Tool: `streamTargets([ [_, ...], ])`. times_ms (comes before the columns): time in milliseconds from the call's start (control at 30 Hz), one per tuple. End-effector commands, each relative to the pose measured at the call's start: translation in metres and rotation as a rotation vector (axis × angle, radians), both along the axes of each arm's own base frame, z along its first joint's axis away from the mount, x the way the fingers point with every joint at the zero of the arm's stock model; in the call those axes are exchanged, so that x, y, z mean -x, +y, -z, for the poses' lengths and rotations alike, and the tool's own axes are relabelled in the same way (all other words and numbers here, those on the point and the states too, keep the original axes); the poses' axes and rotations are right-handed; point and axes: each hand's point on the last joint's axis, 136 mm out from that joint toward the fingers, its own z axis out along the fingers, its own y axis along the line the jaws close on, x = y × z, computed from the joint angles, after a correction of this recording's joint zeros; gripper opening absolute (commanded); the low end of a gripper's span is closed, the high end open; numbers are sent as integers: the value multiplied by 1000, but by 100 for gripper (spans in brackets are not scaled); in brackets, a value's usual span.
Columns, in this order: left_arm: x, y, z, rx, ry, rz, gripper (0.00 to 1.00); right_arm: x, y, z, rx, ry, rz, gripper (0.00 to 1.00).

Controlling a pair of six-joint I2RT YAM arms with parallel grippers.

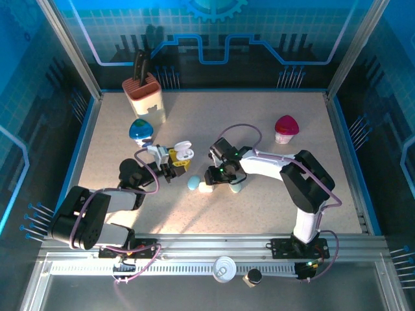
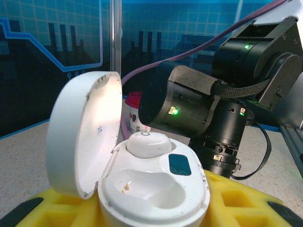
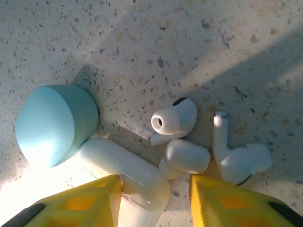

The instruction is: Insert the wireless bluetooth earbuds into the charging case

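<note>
We see the left gripper (image 2: 151,210) clamped on the open white charging case (image 2: 156,189), with yellow fingers (image 2: 236,203) against both sides of its base. The lid (image 2: 80,137) is swung up to the left. One seated earbud (image 2: 144,143) sits in the far slot. The near slot (image 2: 151,187) is bare, with a small gold contact showing. The right arm's black wrist (image 2: 184,101) is close behind the case.

From above, the charging case (image 1: 184,151) is at the tip of the left gripper (image 1: 175,159), left of the table's middle.

The right gripper (image 3: 154,189) points down at the speckled table (image 3: 142,38), partly open and holding nothing. Its yellow fingers (image 3: 80,203) show at the bottom edge. Three loose earbuds (image 3: 187,156) lie on the table just ahead of the fingertips, packed close together. One is level with the gap between the fingers, one is above it, and one is off to the right.

A closed white case (image 3: 123,172) lies partly between the fingers and touches a teal case (image 3: 54,123). From above, the right gripper (image 1: 217,176) hangs over this cluster, beside the teal case (image 1: 193,183) and the closed white case (image 1: 205,188). That puts it near the left gripper but apart from it.

Further back on the table we see a knife block (image 1: 142,94), a blue-topped thing (image 1: 141,131) and a red-topped thing (image 1: 286,128).
</note>
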Motion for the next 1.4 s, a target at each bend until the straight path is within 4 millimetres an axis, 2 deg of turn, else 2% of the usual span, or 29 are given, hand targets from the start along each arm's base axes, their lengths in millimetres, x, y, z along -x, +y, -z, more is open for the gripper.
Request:
streamTargets([
  [0, 5, 4, -4, 8, -17, 2, 39, -12, 0, 1, 15, -18, 6, 43],
  [167, 5, 4, -5, 8, -17, 4, 39, -22, 6, -3, 1, -43, 1, 48],
  [433, 4, 5, -6, 7, -22, 1, 39, -30, 15, -4, -7, -43, -25, 48],
  [667, 2, 9, -7, 6, -20, -21, 39, -32, -6, -13, 178, -132, -64, 47],
  [800, 1, 9, -6, 7, -12, -20, 39, -31, -10, -7, 263, -149, -88, 44],
  [1100, 2, 9, -3, 1, -6, -17, 39, -26, 9, 1, 307, -151, -139, 42],
  [1367, 2, 9, -1, 0, -1, -17, 39, -25, 2, 14, 411, -148, -178, 41],
])
